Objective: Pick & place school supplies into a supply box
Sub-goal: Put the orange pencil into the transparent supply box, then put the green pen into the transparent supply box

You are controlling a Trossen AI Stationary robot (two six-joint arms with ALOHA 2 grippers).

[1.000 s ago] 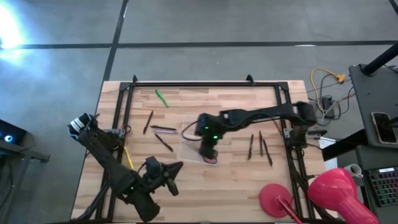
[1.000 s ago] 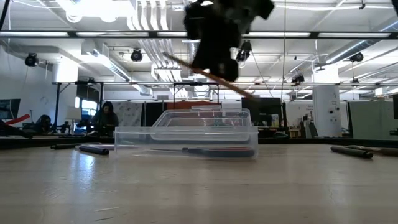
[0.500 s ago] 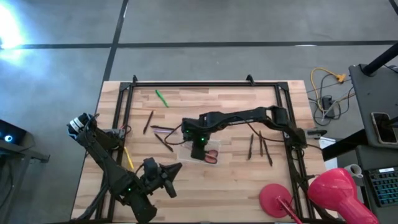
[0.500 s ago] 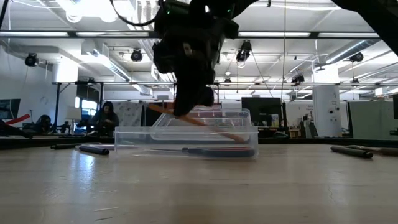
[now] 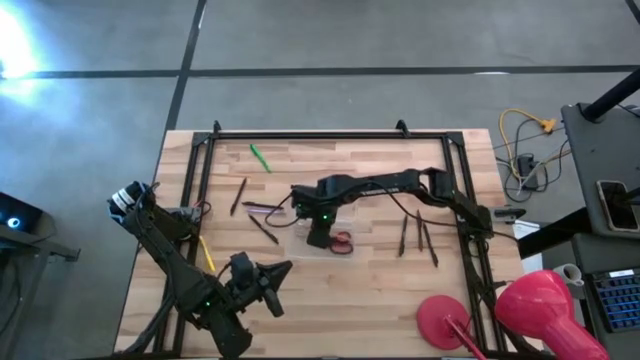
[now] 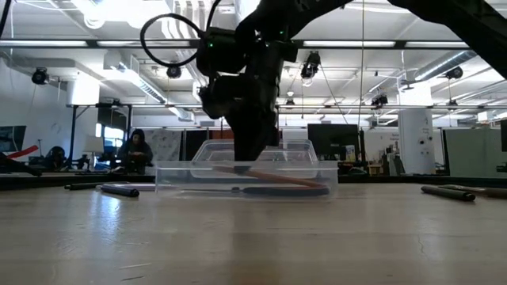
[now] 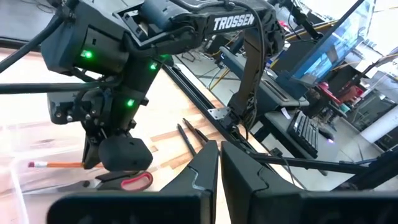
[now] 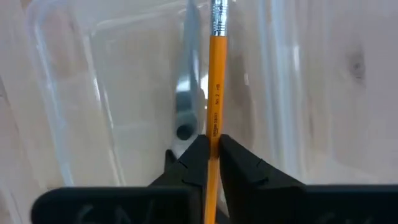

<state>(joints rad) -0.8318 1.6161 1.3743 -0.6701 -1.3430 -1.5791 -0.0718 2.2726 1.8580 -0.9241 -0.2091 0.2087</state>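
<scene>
The right pincer (image 8: pixel 211 152), its arm (image 7: pixel 233 25) lettered "TROSSEN", grips a pencil (image 8: pixel 216 81).

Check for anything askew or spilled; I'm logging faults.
Nothing stands out. The right tool holds an orange pencil low inside the supply box, beside the scissors. Loose pencils lie on the table, unpicked. The left tool waits near the front edge.

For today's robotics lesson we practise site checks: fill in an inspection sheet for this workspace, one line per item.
Surface: wooden table, black frame around.
Job's things: clear supply box holds red-handled scissors; orange pencil gripped inside it; green pen and dark pencils lie loose.
Clutter: pink round objects at one corner.
Grippers: right gripper shut on the pencil in the box; left gripper waits at the near edge.
Cables: yellow and white leads beside table.
Surroundings: seated person behind.
</scene>
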